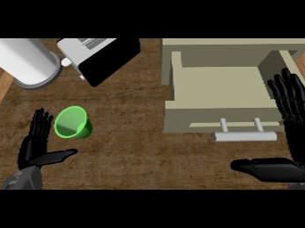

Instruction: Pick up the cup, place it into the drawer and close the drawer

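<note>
A green cup [73,122] stands upright on the wooden counter at the left, its open mouth showing. My left hand [35,144] is just left of it, fingers straight and thumb spread, holding nothing; whether the fingertips touch the cup I cannot tell. The beige drawer [215,95] stands pulled open at the right, its inside bare, with a pale bar handle [245,136] on its front. My right hand [296,120] is open at the drawer's right side, fingers pointing up over the right wall, thumb stretched left below the handle.
A white cylindrical canister [25,60] stands upright at the back left. Beside it stands a toaster-like appliance [102,55] in white and black. The beige cabinet body [240,44] sits behind the drawer. Bare wood counter [148,151] spreads between the hands.
</note>
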